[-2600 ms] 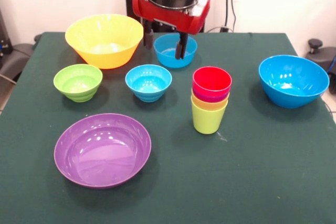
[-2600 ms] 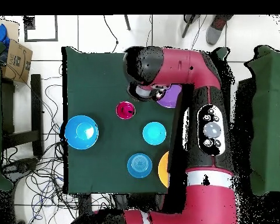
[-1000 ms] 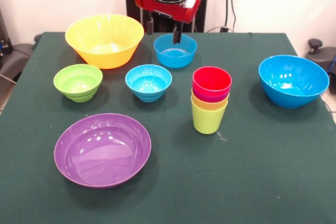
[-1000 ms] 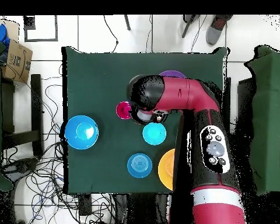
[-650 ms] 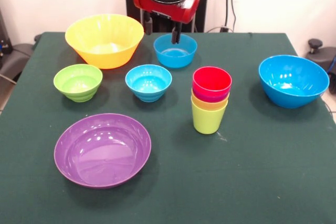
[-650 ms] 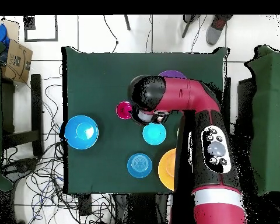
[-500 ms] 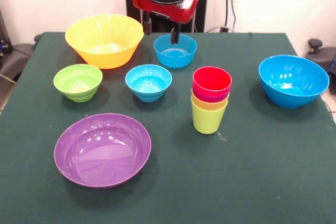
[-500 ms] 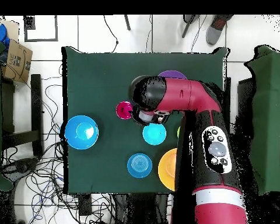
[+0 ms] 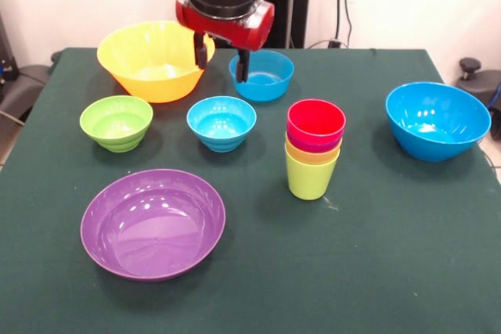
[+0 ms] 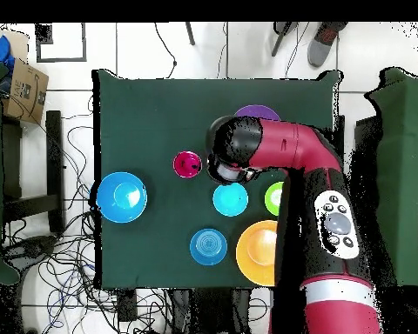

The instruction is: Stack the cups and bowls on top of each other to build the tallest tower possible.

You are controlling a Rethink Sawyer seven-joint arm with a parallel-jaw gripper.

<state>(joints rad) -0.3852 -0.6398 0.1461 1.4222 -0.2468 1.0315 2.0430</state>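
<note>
Four nested cups form your tower point(image 9: 314, 149) mid-worktop, red rim on top, lime green lowest, while the claw point(image 9: 222, 60) hangs spread and empty above the middle of the table.

Red cup point(image 9: 315, 122) atop lime green cup point(image 9: 311, 176); dark green table point(image 9: 376, 232).

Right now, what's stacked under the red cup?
The red cup sits nested on top, with a purple rim, then a yellow rim, and the lime green cup lowest on the table. Only those rims show of the middle cups; their lower bodies are covered.
</note>
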